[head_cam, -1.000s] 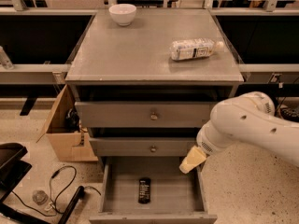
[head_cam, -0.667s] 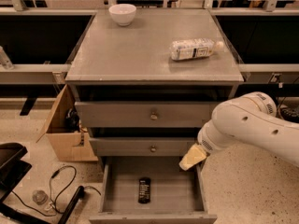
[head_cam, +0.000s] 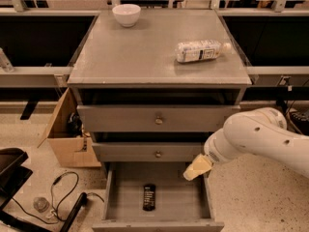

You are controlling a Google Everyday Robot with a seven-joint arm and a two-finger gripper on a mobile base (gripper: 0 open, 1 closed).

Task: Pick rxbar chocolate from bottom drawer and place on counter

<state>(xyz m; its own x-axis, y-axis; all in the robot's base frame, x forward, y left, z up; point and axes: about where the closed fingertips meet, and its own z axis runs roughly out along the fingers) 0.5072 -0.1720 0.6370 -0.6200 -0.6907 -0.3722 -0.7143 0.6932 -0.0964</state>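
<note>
The rxbar chocolate (head_cam: 149, 197) is a small black bar lying flat in the middle of the open bottom drawer (head_cam: 193, 211). The drawer is pulled out, with a plain grey interior. My gripper (head_cam: 196, 168) hangs at the end of the white arm, above the drawer's right rear corner, to the right of the bar and well above it. It holds nothing that I can see. The counter (head_cam: 140, 52) is the flat grey top of the cabinet.
On the counter lie a clear plastic bottle (head_cam: 200, 50) on its side at the right and a white bowl (head_cam: 126, 14) at the back left. Two shut drawers with knobs (head_cam: 158, 121) sit above. A cardboard box (head_cam: 70, 134) and cables (head_cam: 58, 197) are on the floor left.
The gripper and arm have barely moved, shifting very slightly down and left. The bar and drawer have not moved.
</note>
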